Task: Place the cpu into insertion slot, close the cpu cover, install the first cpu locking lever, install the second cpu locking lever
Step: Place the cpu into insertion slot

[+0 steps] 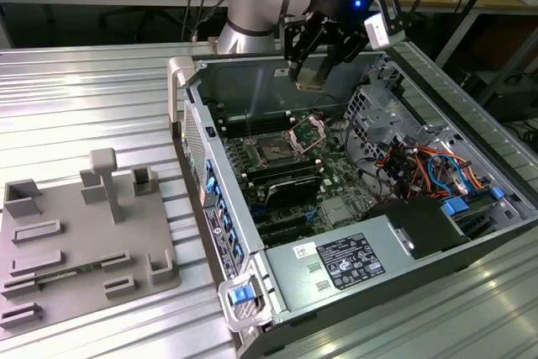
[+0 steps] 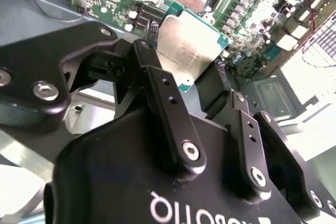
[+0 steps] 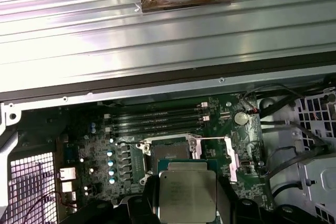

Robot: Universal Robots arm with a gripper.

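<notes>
Holding cpu (image 3: 187,195) in pincer (image 1: 310,76), raised, insertion slot (image 3: 169,152) uncovered

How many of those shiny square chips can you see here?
1: the cpu, clamped in the gripper above the motherboard, not yet in the insertion slot. Others may be hidden inside the case.

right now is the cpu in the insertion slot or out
Out. The gripper grips the cpu clear of the insertion slot, which lies bare with its cpu cover swung open.
</notes>
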